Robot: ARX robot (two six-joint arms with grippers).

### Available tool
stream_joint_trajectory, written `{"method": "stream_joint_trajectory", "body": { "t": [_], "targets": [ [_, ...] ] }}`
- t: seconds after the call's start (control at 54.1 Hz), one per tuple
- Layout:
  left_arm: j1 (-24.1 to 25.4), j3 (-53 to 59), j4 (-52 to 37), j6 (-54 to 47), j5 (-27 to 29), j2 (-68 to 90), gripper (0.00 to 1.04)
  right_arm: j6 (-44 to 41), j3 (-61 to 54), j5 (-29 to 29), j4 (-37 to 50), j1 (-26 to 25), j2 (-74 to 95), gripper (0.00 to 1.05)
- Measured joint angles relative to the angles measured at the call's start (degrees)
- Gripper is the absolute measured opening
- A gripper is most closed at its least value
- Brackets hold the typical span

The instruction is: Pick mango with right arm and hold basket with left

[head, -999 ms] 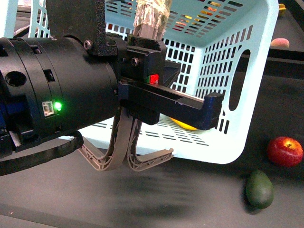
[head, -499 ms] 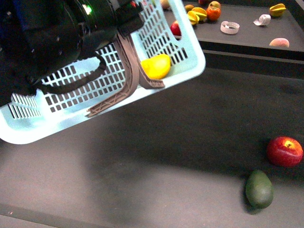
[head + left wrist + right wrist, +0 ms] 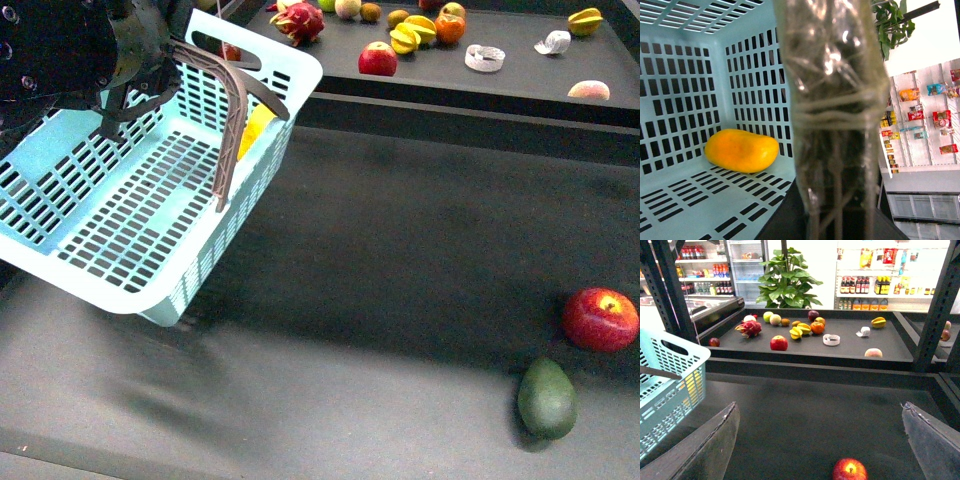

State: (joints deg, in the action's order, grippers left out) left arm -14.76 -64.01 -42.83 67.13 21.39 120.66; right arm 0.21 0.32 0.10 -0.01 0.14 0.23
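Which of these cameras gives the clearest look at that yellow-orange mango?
The left wrist view: the mango lies whole and unobstructed on the floor of the light blue basket, in a corner. The front view shows only a yellow sliver behind the basket wall and the left end effector. In the right wrist view it is only yellow glimpsed through the basket slats.

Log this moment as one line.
left gripper: holds basket, lifted | mango: in basket | right gripper: open, empty

At lower right of the front view a red apple (image 3: 599,319) lies on the dark table (image 3: 400,300), with a dark green fruit (image 3: 546,397) just below it, apart. Along the top, a raised shelf (image 3: 520,75) carries a second apple (image 3: 378,59), a dragon fruit (image 3: 299,21), oranges (image 3: 449,24), a peach (image 3: 588,90).
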Motion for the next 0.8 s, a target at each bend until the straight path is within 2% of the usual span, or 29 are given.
{"method": "stream_joint_trajectory", "body": {
  "t": [0.629,0.666,0.795],
  "targets": [
    [3.19,-7.5,10.38,7.93,2.12,7.19,0.07,0.0,0.0,0.0,0.0,0.0,0.0,0.97],
    [3.21,-7.5,10.45,8.0,2.14,7.19,0.09,0.0,0.0,0.0,0.0,0.0,0.0,0.97],
    [3.26,-7.58,11.72,3.32,5.18,7.23,0.33,0.0,0.0,0.02,0.0,0.0,0.0,0.97]
  ]
}}
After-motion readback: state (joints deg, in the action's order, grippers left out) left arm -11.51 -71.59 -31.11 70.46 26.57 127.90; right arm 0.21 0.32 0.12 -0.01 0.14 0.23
